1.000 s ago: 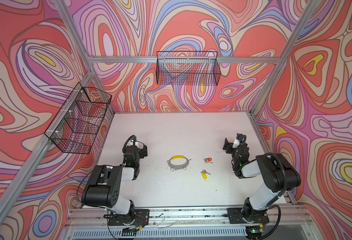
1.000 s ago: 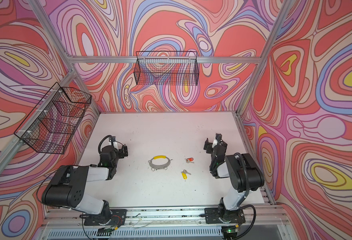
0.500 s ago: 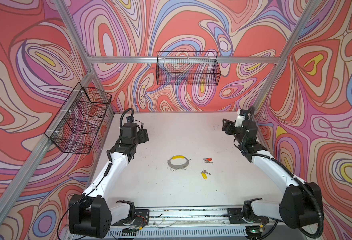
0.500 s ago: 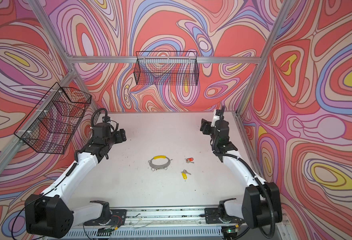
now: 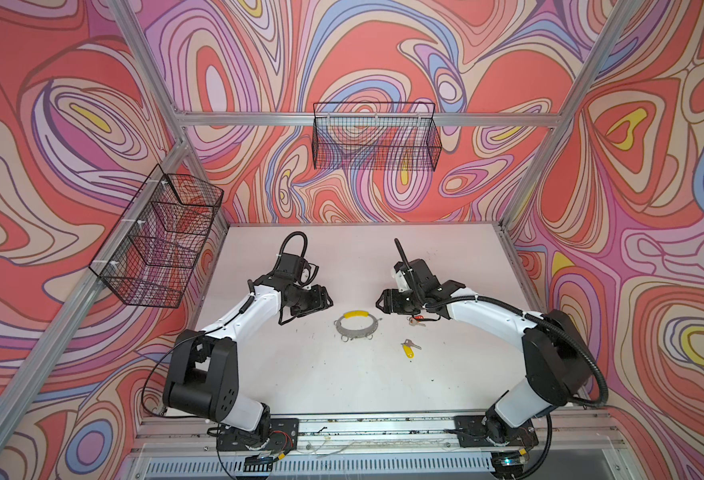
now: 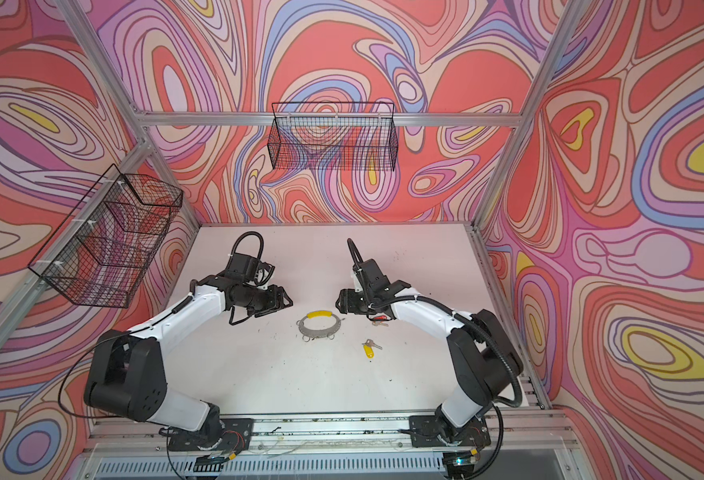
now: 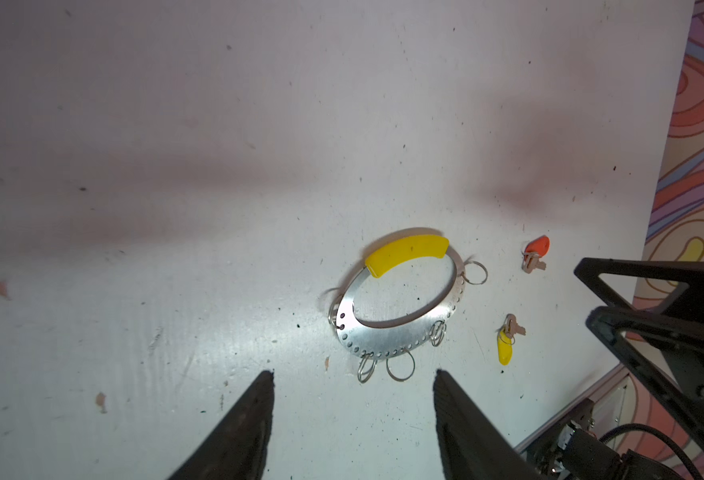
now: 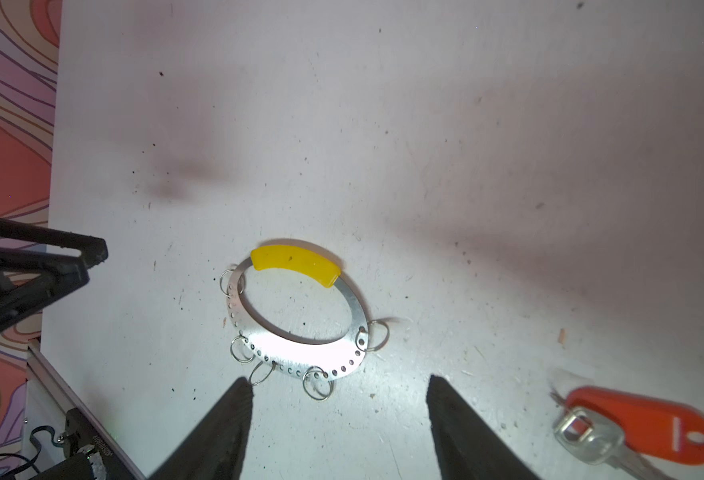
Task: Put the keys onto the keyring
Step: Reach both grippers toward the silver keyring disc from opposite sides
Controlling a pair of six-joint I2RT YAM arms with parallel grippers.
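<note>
Left gripper (image 7: pixel 354 374) and right gripper (image 8: pixel 337 380), jaws apart and empty, I've just swung in beside the mid-frame keyring (image 5: pixel 357 322); keys (image 5: pixel 409 349) untouched.

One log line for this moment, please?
left end effector: open, empty | right end effector: open, empty | keyring: flat on table | red-tag key, yellow-tag key: loose beside it

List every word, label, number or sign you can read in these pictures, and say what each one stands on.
Nothing here can be read as text.
Red key tag: a white line and a small oval mark, no letters.
Black part by the table rail: pale print, too small and blurred to read.
Yellow key tag and keyring: no print visible.
</note>
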